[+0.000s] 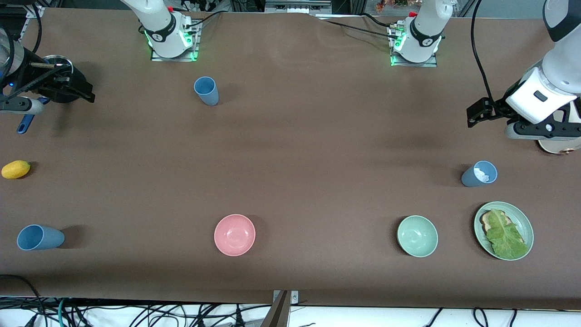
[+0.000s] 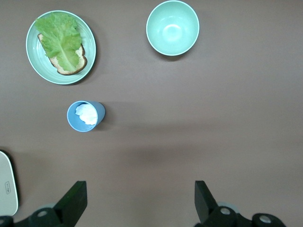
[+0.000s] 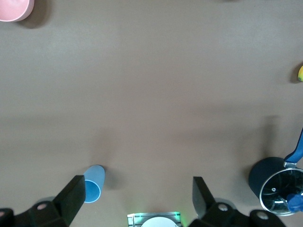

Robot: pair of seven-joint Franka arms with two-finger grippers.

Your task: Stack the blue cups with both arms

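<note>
Three cups (image 1: pixel 479 174) well apart; two bowls (image 1: pixel 234 235) nearer the front camera.

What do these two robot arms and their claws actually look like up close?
Both arms are glossy white with dark grey bands at the joints, standing on metal base plates lit green, with black cables trailing off. The left gripper and the right gripper are black, each ending in two flat, wedge-shaped jaws.
</note>
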